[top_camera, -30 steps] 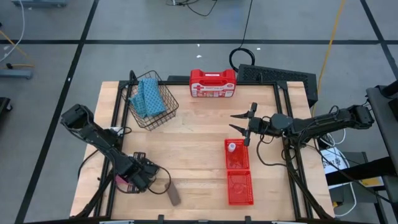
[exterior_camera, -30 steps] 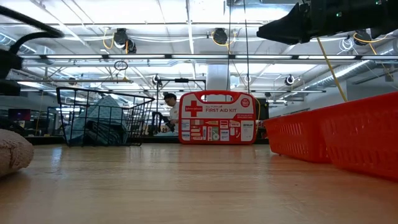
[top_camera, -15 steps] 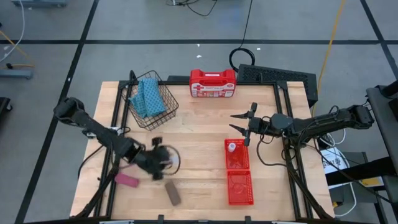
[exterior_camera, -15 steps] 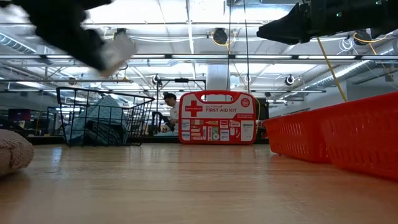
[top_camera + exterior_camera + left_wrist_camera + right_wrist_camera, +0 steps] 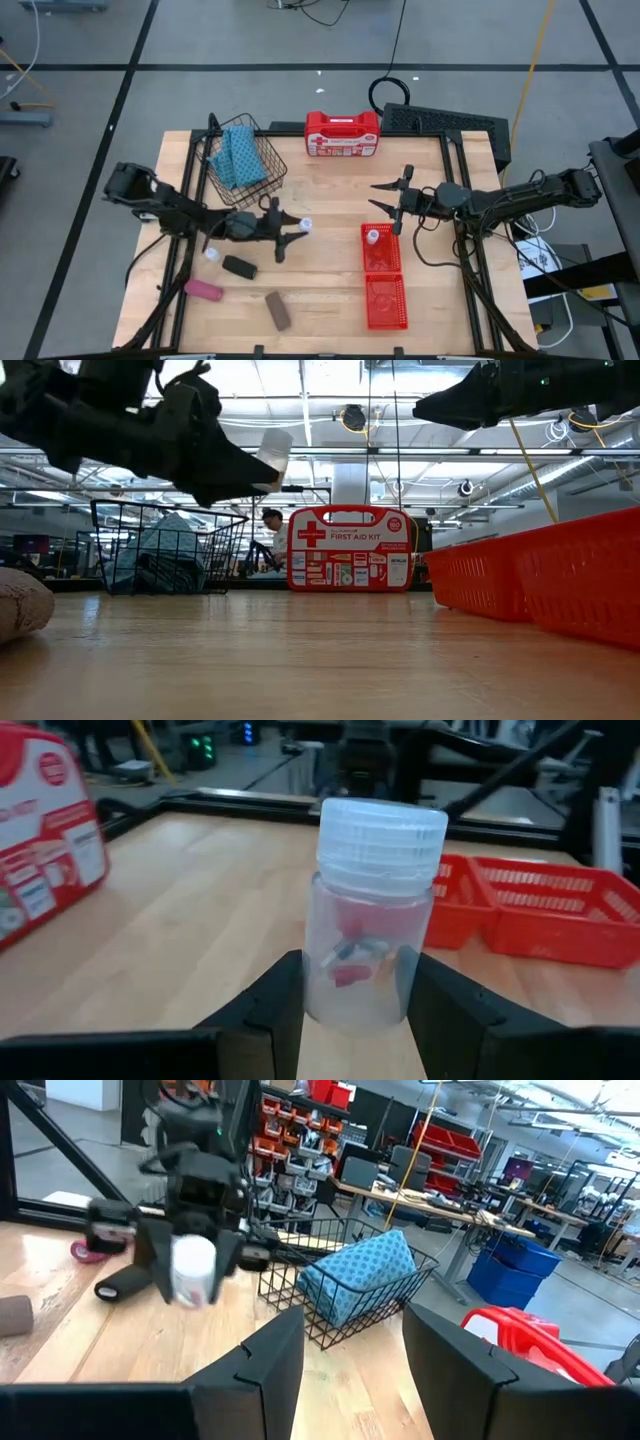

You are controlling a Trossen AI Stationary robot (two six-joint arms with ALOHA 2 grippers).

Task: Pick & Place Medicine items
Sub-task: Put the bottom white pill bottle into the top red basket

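My left gripper [image 5: 288,230] hangs over the table's middle, pointing level toward the right edge, shut on a small clear bottle with a white cap [image 5: 378,910], which also shows in the low view [image 5: 270,455]. Another white bottle [image 5: 212,254], a black piece [image 5: 239,267], a pink piece [image 5: 203,289] and a brown piece [image 5: 277,311] lie on the wood at the near left. One more bottle [image 5: 372,238] stands in the red tray [image 5: 384,300]. My right gripper [image 5: 385,197] waits open above the tray's far end. My left gripper pinches the bottle's clear lower body [image 5: 360,995] between its two fingers [image 5: 275,1005], coming level from the table's left. The bottle stands upright between the fingertips with its white cap [image 5: 382,835] on top. It is lifted clear of the table.
A wire basket [image 5: 250,185] holding a blue patterned cloth [image 5: 238,155] stands at the far left. A red first aid case [image 5: 342,133] stands at the far edge. The red tray has two compartments along the right side. Bare wood lies between the basket and the tray.
My left gripper has risen from the items at the near left and swung toward the table's middle and right. It has tipped from pointing down to level, carrying the bottle clear of the table. The pink and black pieces, hidden under it before, now show.
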